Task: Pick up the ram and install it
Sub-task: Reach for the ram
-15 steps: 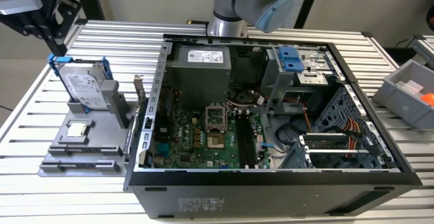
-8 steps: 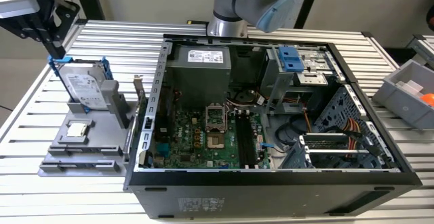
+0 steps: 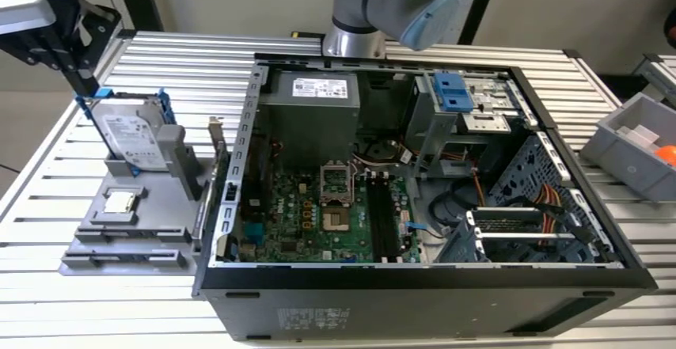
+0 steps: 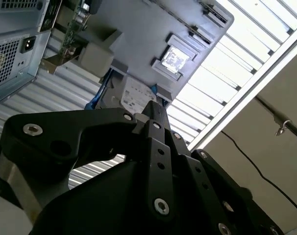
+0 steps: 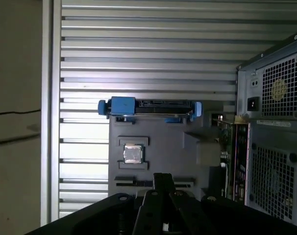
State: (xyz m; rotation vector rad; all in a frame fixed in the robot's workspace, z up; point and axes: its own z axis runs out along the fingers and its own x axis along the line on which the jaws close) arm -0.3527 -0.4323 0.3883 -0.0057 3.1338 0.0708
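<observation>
My gripper (image 3: 82, 84) hangs over the back left corner of the slatted table, just above the blue-handled frame of the silver hard drive (image 3: 132, 139). In both wrist views its black fingers (image 4: 153, 110) (image 5: 161, 176) meet in one bar, shut with nothing between them. The ram is out of view. The open computer case (image 3: 423, 282) lies on its side at the table's middle. Its green motherboard has long black memory slots (image 3: 382, 218).
A grey fixture (image 3: 158, 206) left of the case holds the upright hard drive and a small square processor chip (image 3: 119, 201) (image 5: 133, 153). A green card (image 5: 230, 156) stands between fixture and case. A grey bin (image 3: 634, 151) sits at the exterior view's right.
</observation>
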